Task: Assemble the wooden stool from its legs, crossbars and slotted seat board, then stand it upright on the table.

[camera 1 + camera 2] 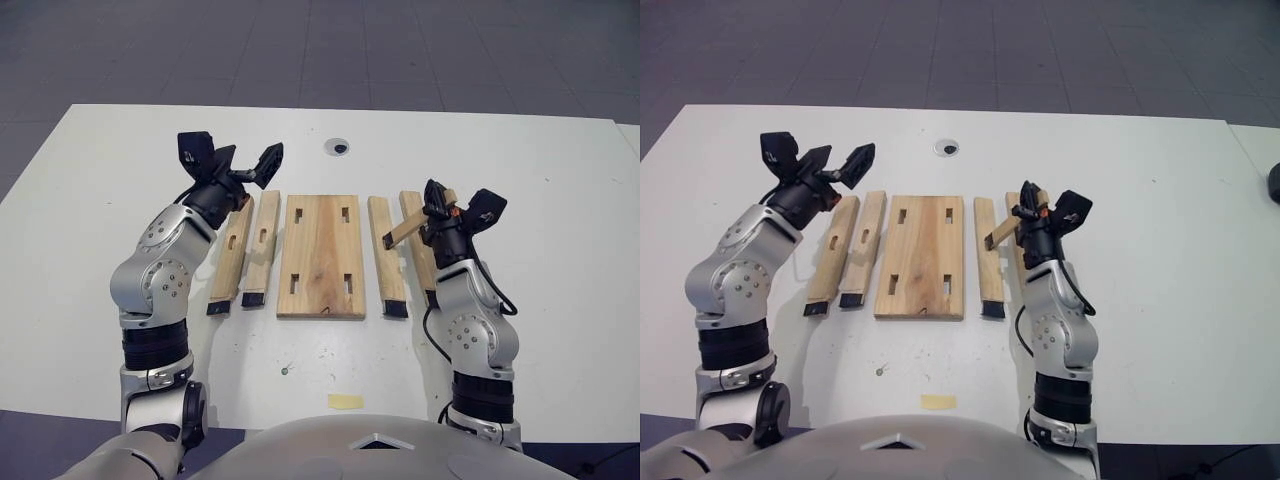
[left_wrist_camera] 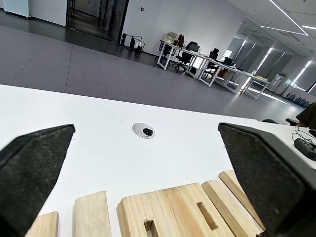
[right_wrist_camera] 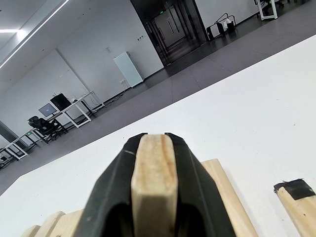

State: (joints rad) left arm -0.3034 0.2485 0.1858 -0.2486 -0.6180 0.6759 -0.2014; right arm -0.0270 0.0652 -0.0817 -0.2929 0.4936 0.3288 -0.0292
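Note:
The slotted seat board [image 1: 321, 255] lies flat at the table's middle. Two wooden legs [image 1: 232, 255] [image 1: 261, 248] with black near tips lie left of it, and two more [image 1: 386, 255] [image 1: 418, 250] lie right of it. My left gripper [image 1: 247, 162] hovers open above the far ends of the left legs, its fingers [image 2: 29, 173] wide apart, left of the board [image 2: 168, 212]. My right gripper [image 1: 438, 205] is shut on a short wooden crossbar [image 1: 405, 231], held tilted above the right legs. The crossbar's end [image 3: 153, 187] sits between the black fingers [image 3: 197, 197].
The white table [image 1: 550, 180] has a round cable grommet [image 1: 337, 147] behind the board. A yellow sticky note [image 1: 345, 401] and a small dark speck [image 1: 284, 371] lie near the front edge. Wide bare surface lies to both sides of the parts.

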